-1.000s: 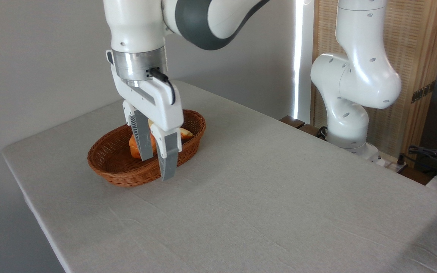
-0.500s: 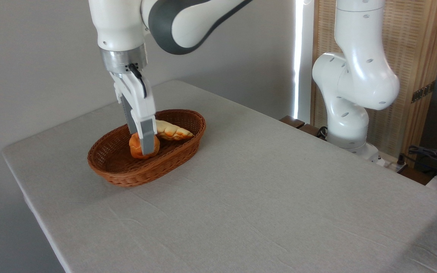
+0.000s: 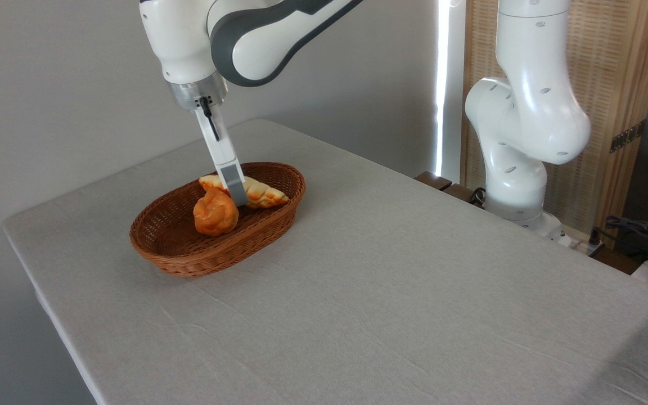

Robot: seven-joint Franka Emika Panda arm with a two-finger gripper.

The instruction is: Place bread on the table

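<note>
A: Item 1, nearest the camera?
B: Large rect. table under plain light grey cloth [image 3: 391, 292]. Fills the whole foreground, faint creases, front part bare.

A: Item 2?
B: Oval brown wicker basket [image 3: 180, 256], on the cloth toward the left-rear corner. Holds two pcs.

A: Contents, front to back?
B: First, small round orange bun [image 3: 214, 212], approx. centre of the basket. Behind it and to the right, elongated braided golden-orange loaf w/ paler seams [image 3: 265, 194], lying along the basket's far side, right tip close to the rim. The bread is inside the basket, not on the cloth.

A: Item 3, the tool?
B: White two-finger gripper w/ grey fingertips [image 3: 235, 188], hanging from the white and dark grey arm [image 3: 256, 31], tilted, tip lower right. Seen edge-on, so only one finger [image 3: 234, 183] shows; it crosses the loaf's middle and its tip sits just beside the bun's upper right. Whether the fingers are spread or pinching the loaf: can't tell from this angle.

A: Item 4, rear?
B: Arm's white base column [image 3: 518, 146] past the table's far right edge, slatted wooden screen [image 3: 622, 73] behind it, dark cables [image 3: 639, 230] at far right.
</note>
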